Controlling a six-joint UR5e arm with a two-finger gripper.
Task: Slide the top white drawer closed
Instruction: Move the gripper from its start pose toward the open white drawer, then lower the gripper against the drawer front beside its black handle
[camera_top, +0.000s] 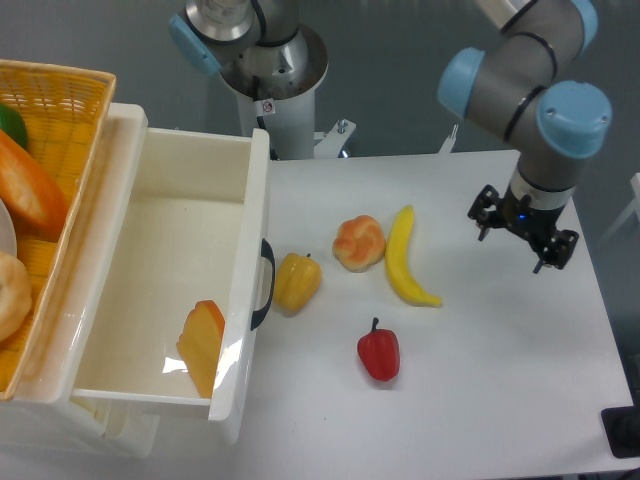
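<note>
Drawer (170, 270) left, wedge (203, 347) inside; basket (45, 120) further left; peppers (296, 281), pastry (359, 242), banana (404, 257) on table (500, 380) right.

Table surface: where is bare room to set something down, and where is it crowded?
Bare: the white table right of the red toy pepper and below the end effector, plus the back strip above the yellow toy banana. Crowded: beside the top white drawer's black handle, where the yellow toy pepper and orange pastry cluster.
</note>
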